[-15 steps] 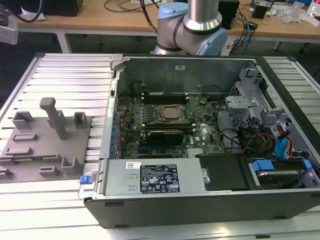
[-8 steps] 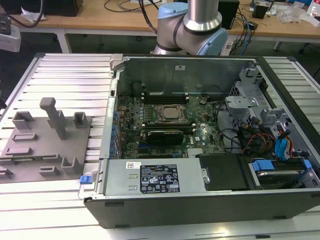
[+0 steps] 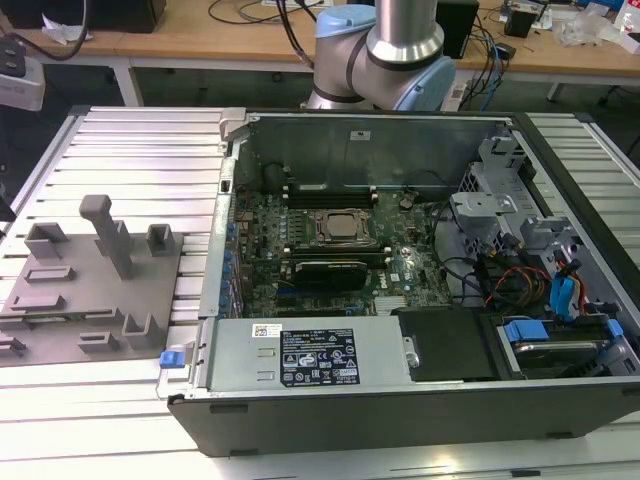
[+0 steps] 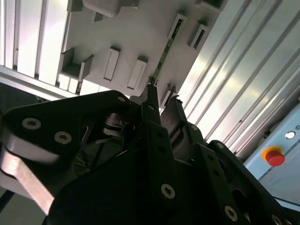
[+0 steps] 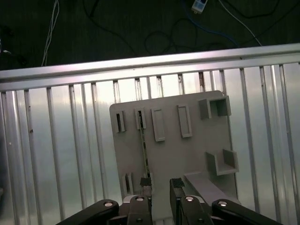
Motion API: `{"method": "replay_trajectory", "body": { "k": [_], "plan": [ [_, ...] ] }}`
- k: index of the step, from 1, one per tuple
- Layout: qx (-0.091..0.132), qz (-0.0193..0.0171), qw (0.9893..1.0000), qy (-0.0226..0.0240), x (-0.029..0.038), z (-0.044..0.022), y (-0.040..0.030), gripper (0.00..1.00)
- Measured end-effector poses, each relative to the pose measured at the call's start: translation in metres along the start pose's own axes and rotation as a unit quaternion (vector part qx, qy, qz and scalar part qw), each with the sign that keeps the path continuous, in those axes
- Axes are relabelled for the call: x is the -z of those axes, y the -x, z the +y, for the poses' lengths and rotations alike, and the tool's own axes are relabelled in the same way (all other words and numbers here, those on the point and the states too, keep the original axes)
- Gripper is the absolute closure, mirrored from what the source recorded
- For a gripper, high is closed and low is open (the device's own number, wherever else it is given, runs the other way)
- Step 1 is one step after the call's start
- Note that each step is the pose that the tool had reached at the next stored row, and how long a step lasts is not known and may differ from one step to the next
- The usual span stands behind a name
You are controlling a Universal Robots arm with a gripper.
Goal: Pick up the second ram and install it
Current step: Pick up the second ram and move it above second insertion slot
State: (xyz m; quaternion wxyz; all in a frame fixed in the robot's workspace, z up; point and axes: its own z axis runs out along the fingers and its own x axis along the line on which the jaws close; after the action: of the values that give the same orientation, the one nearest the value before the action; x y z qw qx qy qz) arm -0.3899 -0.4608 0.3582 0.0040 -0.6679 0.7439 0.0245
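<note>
Shows the claw [image 5: 161, 182] spread and empty above the grey fixture plate [image 5: 187, 154], with the second ram [image 5: 143, 145] standing on edge in its slots, lined up nearer one fingertip [image 5: 146, 181] than the middle of the gap. Could well put a finger down on the thin board's top edge and chip or tip it, or pinch it off-centre and twist it loose. Sets all this on a ribbed metal surface [image 3: 130, 150] beside an open computer case [image 3: 400, 410], with cable-strewn wooden surfaces [image 3: 200, 40] behind

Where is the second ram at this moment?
In the first wrist view the second ram stands on edge in slots of the grey fixture plate, one end close to the open fingers of the gripper; that plate lies at the exterior view's left.
</note>
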Motion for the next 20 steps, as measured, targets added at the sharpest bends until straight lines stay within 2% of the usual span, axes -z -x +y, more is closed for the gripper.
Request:
{"method": "replay_trajectory", "body": {
  "k": [20],
  "plan": [
    [0.000, 0.0000, 1.0000, 0.0000, -0.0073, -0.0003, -0.0006, 0.70]
  ]
}}
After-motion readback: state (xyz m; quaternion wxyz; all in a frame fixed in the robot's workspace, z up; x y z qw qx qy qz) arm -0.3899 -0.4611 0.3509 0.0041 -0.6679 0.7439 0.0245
